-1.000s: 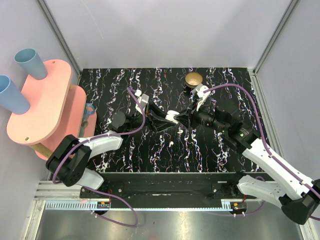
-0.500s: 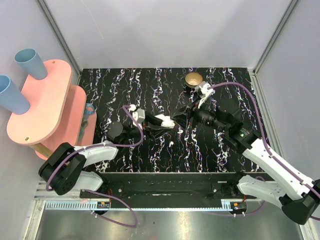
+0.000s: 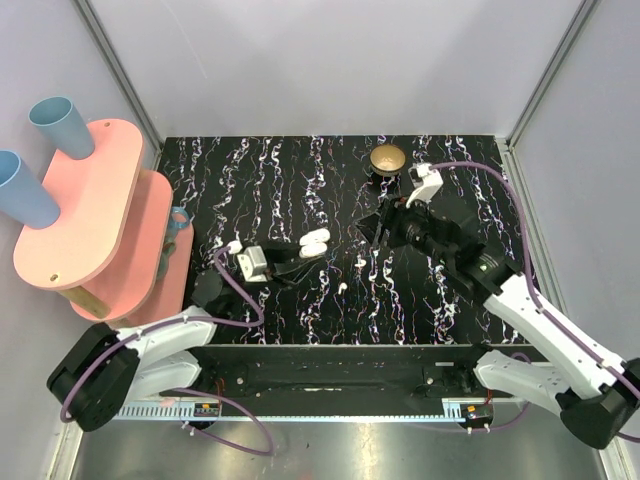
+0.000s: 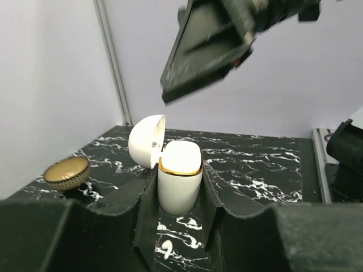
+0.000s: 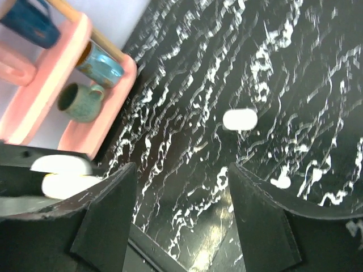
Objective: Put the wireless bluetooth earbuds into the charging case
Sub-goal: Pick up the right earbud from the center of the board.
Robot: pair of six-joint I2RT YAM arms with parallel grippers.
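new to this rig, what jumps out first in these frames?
The open charging case, lid flipped back, is clamped upright by the left gripper at mid-table. Two tiny white earbuds lie on the black marbled tabletop just nearer the arms, and the right gripper hovers to the case's right, jaws open.

Black counter streaked with white veins fills the middle of the overhead shot. Near its far edge, right of centre, there's a gold round dish. Just off the counter's left edge stands a pink three-tier stand. Two blue cups sit upright on its top tier, one at the back, one nearer. On the lowest tier, the right wrist view catches a teal mug with a handle, and a glossy blue cup just beside it. Pale grey walls all round.
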